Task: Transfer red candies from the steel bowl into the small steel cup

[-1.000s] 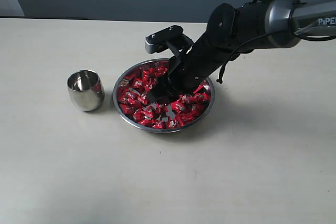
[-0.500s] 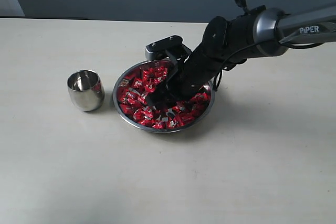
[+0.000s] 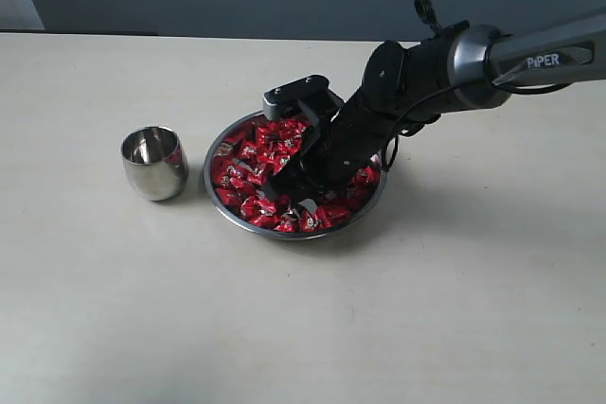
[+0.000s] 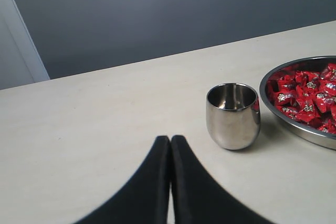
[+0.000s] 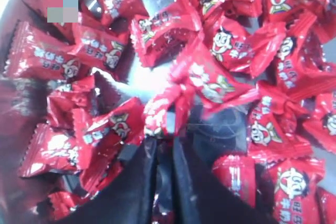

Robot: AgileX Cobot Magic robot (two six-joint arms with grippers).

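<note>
The right gripper (image 3: 299,198) is nose-down in the steel bowl (image 3: 206,175), buried among the red candies (image 3: 254,153). In the right wrist view its jaws are drawn narrow, with the pinched end of one candy (image 5: 164,109) sitting right at the tips. It looks nipped, though how firm that bite is I cannot tell.

Now the relation that matters: the small steel cup (image 3: 154,163) stands upright on the table (image 3: 142,328), mouth open, just beside the bowl but not touching it. It is on the far side from this arm, leftward in the exterior view. So the carry has to go up, across the bowl and over its rim to that small mouth.

The left gripper (image 4: 169,142) is nearer the cup but pressed closed and empty — the job belongs to the right.
</note>
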